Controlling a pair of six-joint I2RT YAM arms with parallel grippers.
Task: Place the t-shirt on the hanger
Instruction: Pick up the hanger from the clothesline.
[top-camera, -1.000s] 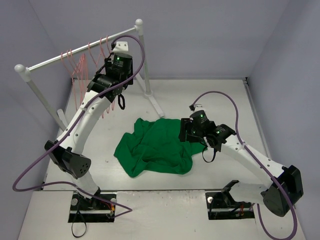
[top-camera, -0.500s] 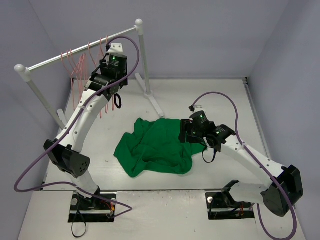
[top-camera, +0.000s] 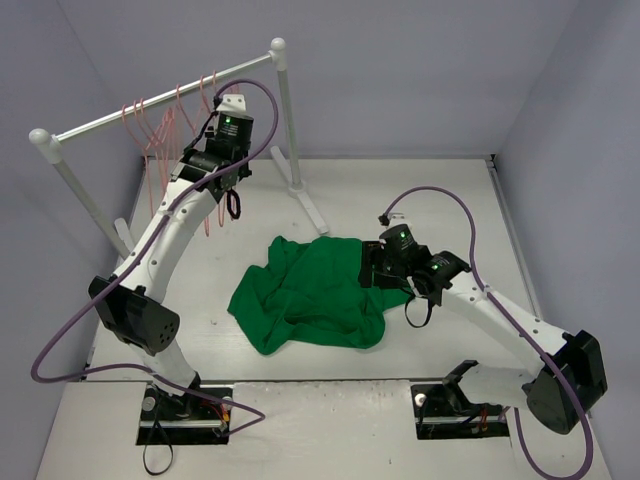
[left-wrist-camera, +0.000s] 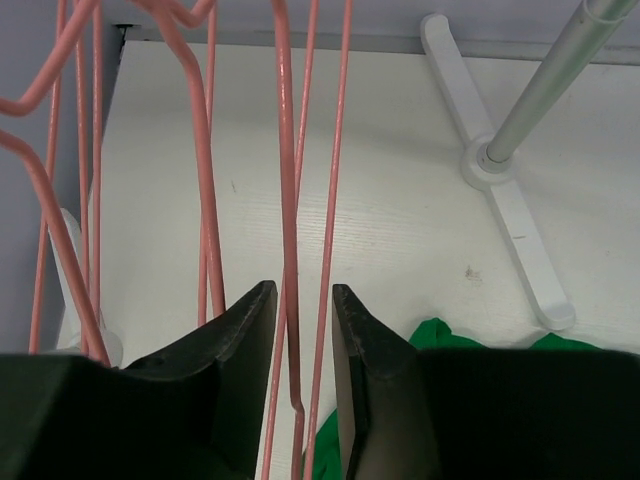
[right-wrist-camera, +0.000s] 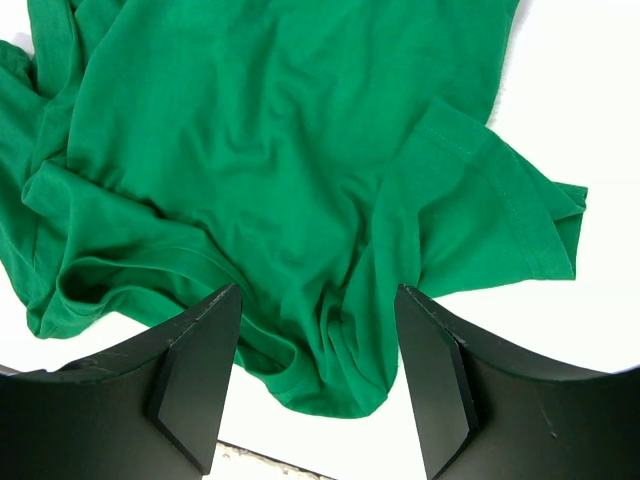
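Observation:
The green t-shirt (top-camera: 310, 295) lies crumpled on the white table and fills the right wrist view (right-wrist-camera: 280, 150). A corner of it shows in the left wrist view (left-wrist-camera: 440, 335). Several pink wire hangers (top-camera: 165, 150) hang from the white rack bar. My left gripper (top-camera: 200, 165) is up at the hangers. Its jaws (left-wrist-camera: 300, 310) stand narrowly open with one hanger wire (left-wrist-camera: 288, 200) running between them, close to the left finger. My right gripper (top-camera: 372, 265) hovers over the shirt's right edge, part open and empty (right-wrist-camera: 318, 300).
The white rack (top-camera: 160, 100) stands at the back left, with knobbed posts. Its foot (left-wrist-camera: 505, 200) and grey pole (left-wrist-camera: 560, 80) lie right of the hangers. Grey walls enclose the table. Purple cables loop off both arms.
My left gripper has moved a little left and down, in among the hangers. My right gripper has hardly shifted over the shirt.

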